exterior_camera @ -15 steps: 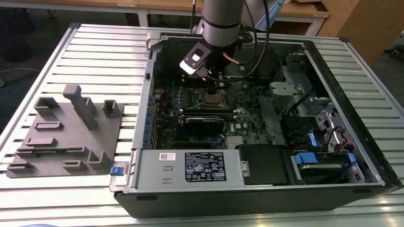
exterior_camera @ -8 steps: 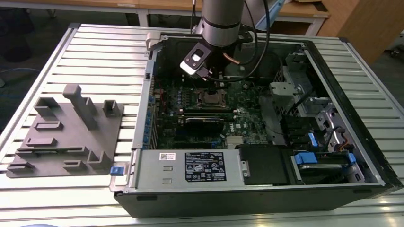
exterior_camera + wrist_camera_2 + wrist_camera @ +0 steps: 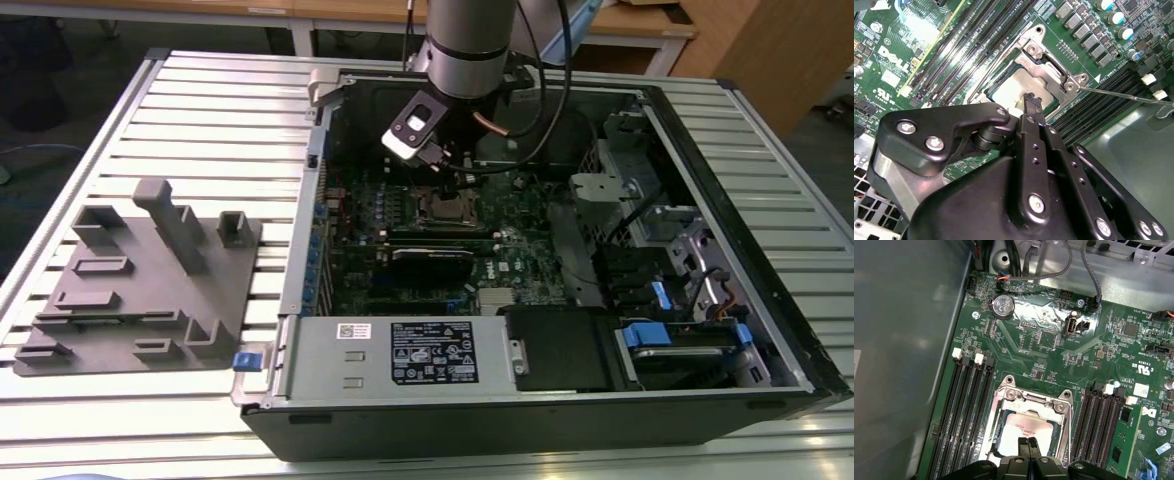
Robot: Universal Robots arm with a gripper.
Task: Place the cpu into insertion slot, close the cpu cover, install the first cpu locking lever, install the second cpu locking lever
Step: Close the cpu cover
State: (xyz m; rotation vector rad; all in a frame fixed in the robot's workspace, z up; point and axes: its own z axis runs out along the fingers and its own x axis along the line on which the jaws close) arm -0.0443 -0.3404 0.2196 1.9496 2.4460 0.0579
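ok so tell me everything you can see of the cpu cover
The cpu cover is a thin silver metal frame with a large square window, lying flat on the green motherboard. The cpu shows through the window. The shut gripper is poised at one edge of the cover; contact is unclear.

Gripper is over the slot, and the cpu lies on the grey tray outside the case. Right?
No. The cpu lies in the slot, inside the cover frame, as the first wrist view shows. The gripper is over the slot, as you say.
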